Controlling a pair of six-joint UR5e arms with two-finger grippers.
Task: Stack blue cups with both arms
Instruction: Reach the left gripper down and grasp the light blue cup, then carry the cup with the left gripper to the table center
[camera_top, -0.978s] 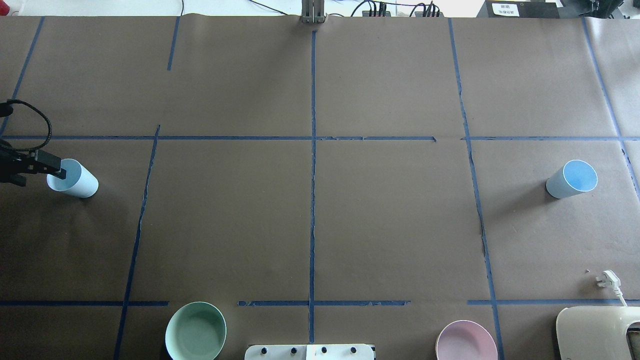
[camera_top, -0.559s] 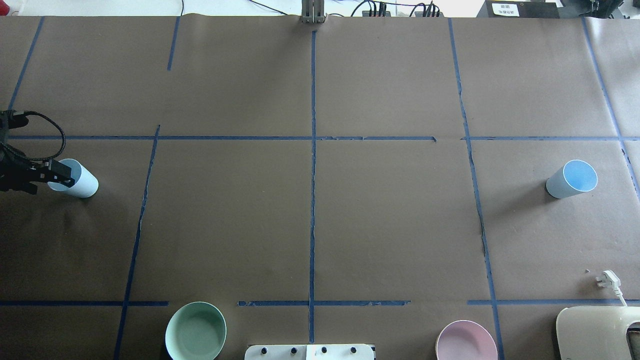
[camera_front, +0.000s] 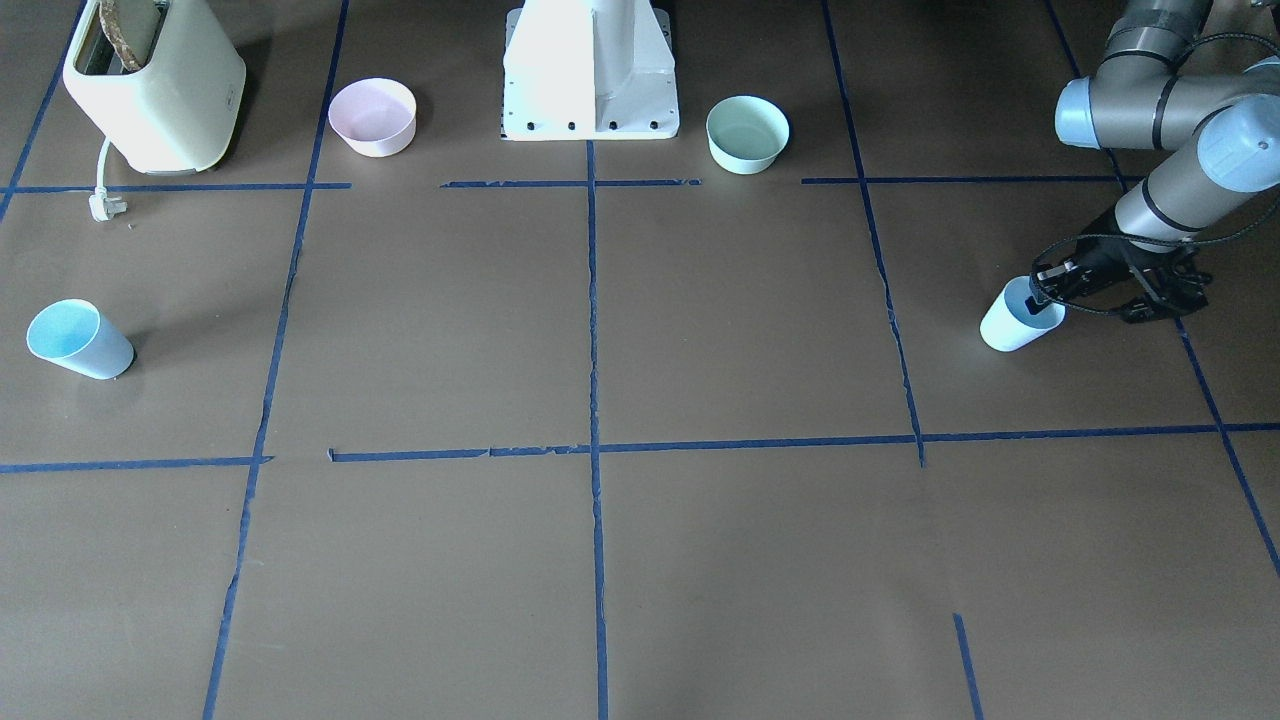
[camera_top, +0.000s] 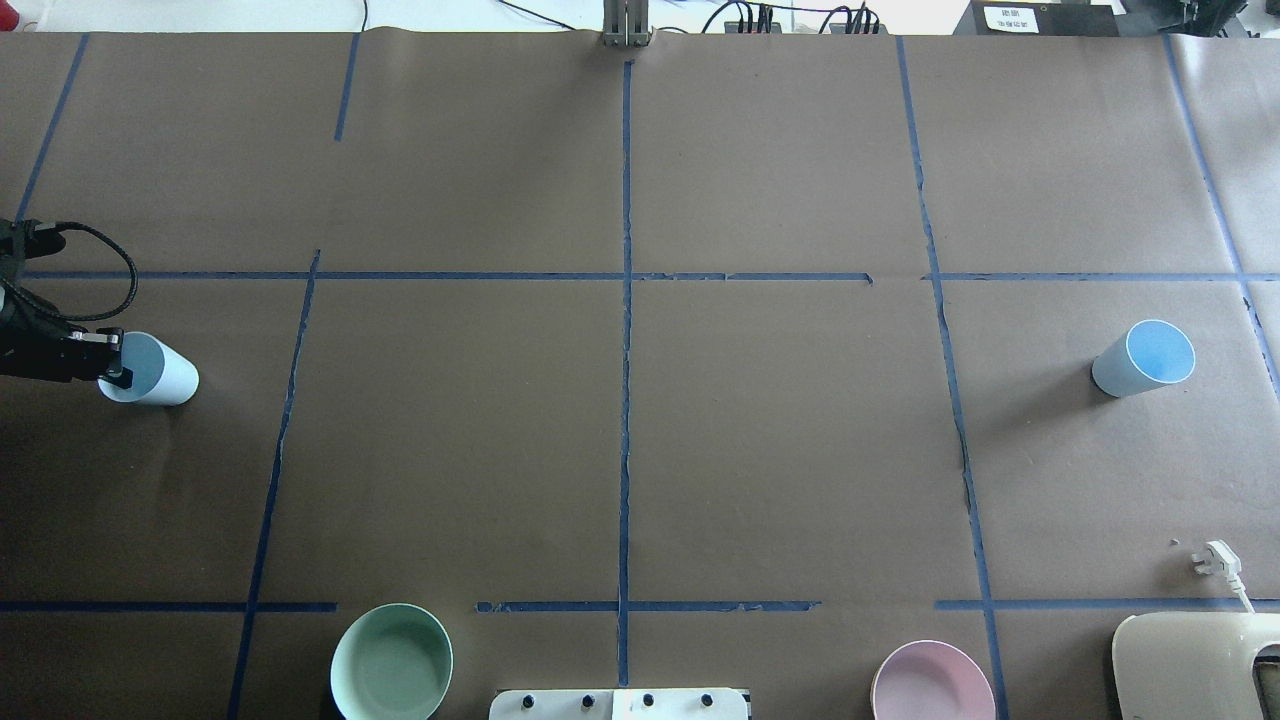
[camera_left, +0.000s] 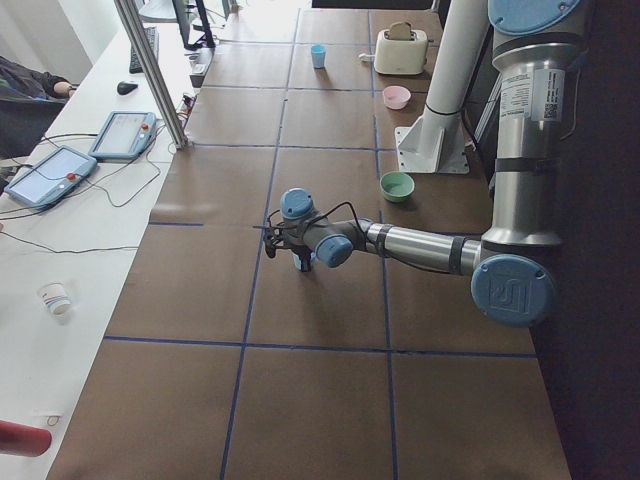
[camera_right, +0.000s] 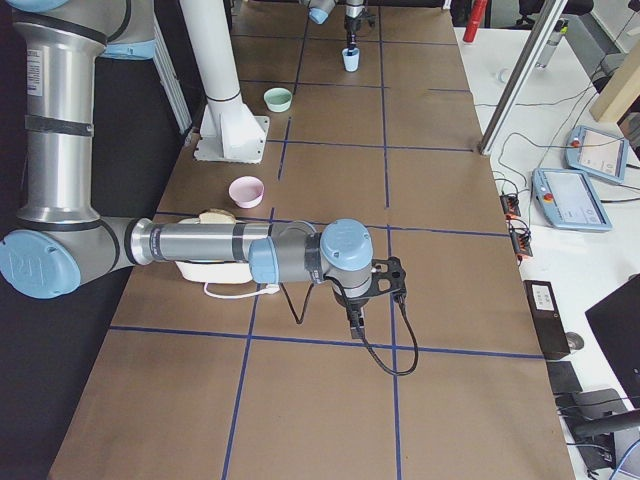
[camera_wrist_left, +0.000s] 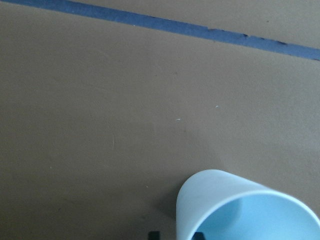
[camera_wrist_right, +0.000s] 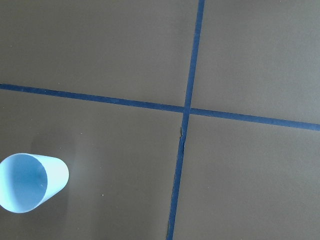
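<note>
Blue cups (camera_top: 1143, 358) upright, mouths up; left fingers (camera_front: 1050, 308) astride one rim, grip unclear.

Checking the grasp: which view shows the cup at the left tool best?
Exterior front-facing: the cup shows whole, the left tool at its rim. Overhead has it at the frame's edge; the left wrist view crops it; side views show it tiny or mostly hidden.

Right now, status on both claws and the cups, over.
Left claw at rim of left cup, grip unconfirmed. Right claw away from right cup, wide open. Cups upright, far apart. Green bowl, pink bowl off their line.
</note>
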